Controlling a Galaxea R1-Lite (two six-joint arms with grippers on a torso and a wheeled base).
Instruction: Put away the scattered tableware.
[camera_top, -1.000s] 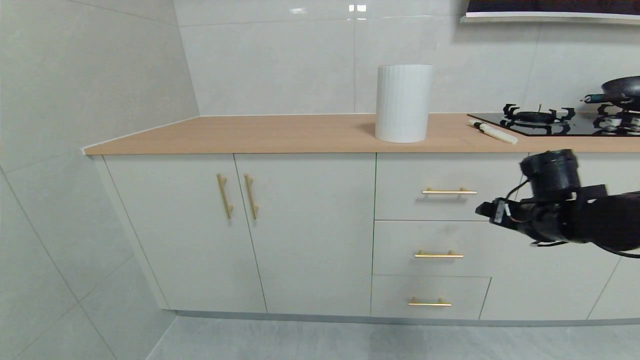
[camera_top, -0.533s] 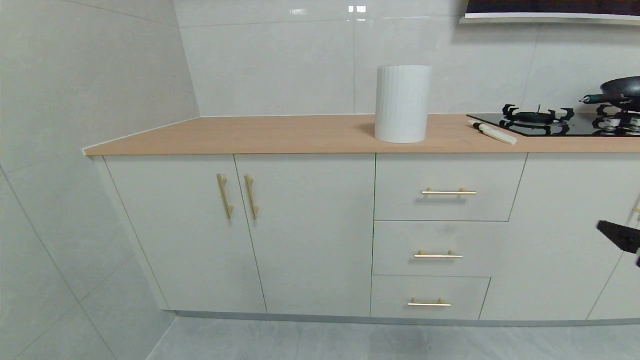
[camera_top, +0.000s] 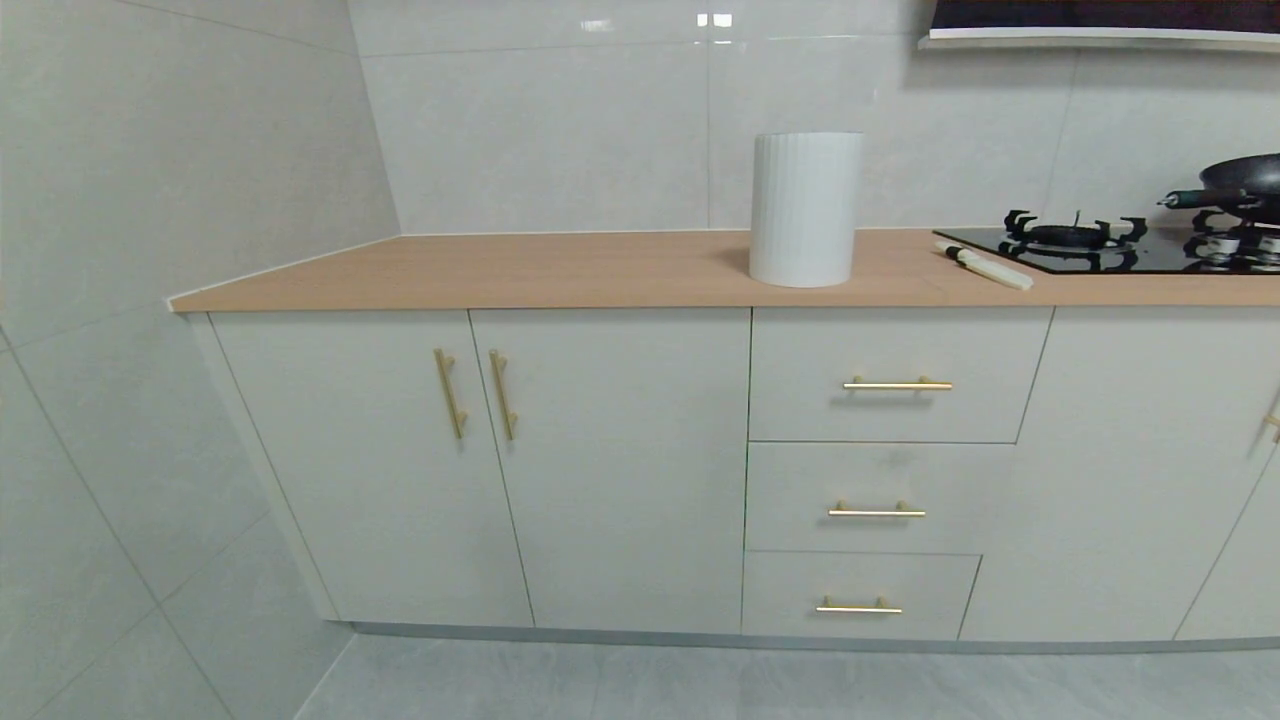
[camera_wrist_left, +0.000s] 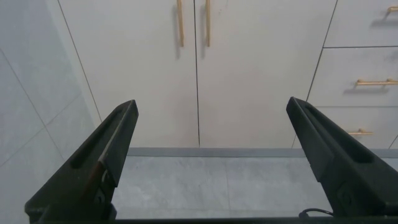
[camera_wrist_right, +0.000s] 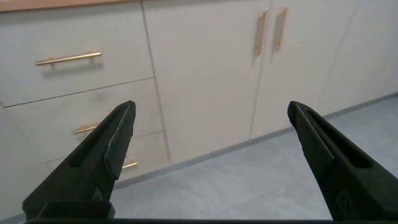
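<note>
Head view: ribbed canister (camera_top: 806, 208) on countertop (camera_top: 560, 270); pale utensil (camera_top: 985, 266), perhaps a knife, beside hob (camera_top: 1100, 255).
Left gripper (camera_wrist_left: 211, 106): spread wide apart.
Right gripper (camera_wrist_right: 211, 107): spread wide apart.

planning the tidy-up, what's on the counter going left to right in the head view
white ribbed canister -> cream-handled utensil lying flat -> black burner grate on the gas hob -> black pan on the far burner
</note>
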